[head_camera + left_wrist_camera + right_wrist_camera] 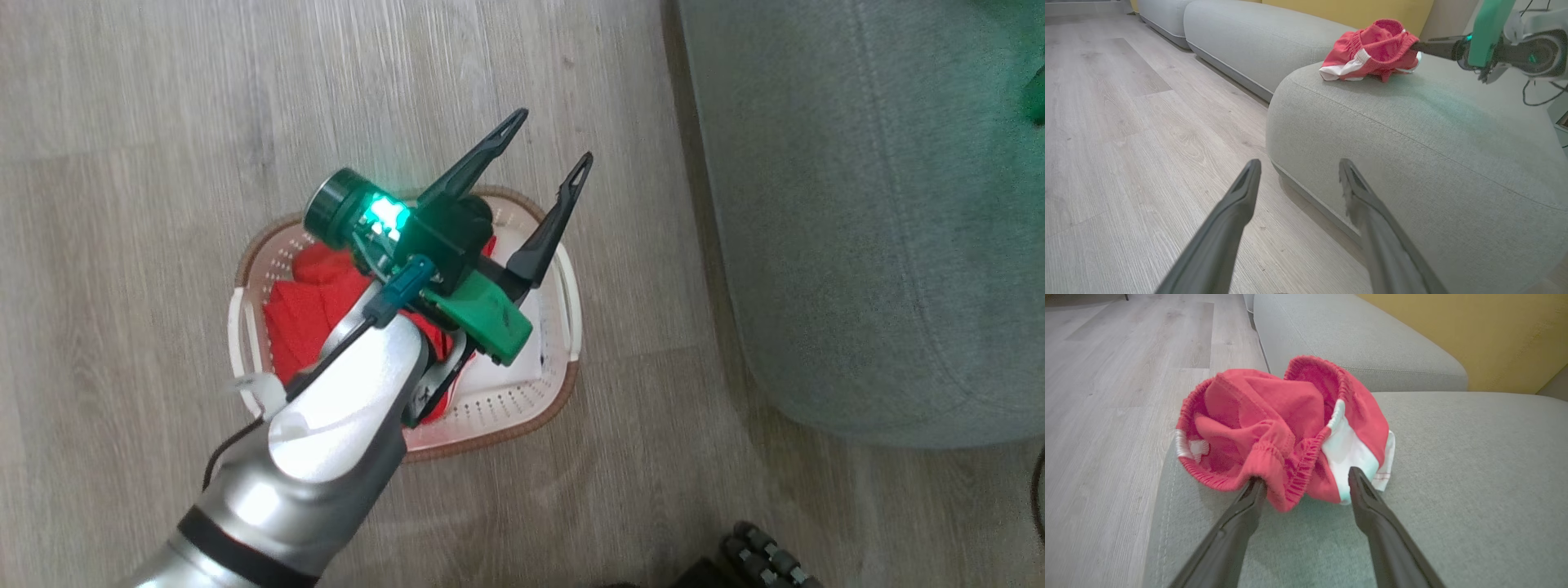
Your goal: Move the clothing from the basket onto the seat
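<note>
The cream basket (490,431) stands on the floor with red clothing (309,314) and a white panel heaped inside. Above it hangs my left gripper (553,135), open and holding nothing, its fingers pointing toward the grey-green seat (857,245). In the left wrist view the same gripper (1299,163) faces the seat's (1412,134) rounded corner. A pair of red shorts (1274,416) with white panels lies crumpled on the seat (1474,465). My right gripper (1306,477) stands open around its near edge, and the fabric touches the left finger. The left wrist view shows those shorts (1372,49) with the right gripper (1419,46) at them.
Pale wood flooring (122,204) surrounds the basket. A second sofa cushion (1249,36) runs behind the seat, against a yellow backrest (1494,335). Dark parts of the robot's base (767,559) show at the bottom edge of the head view.
</note>
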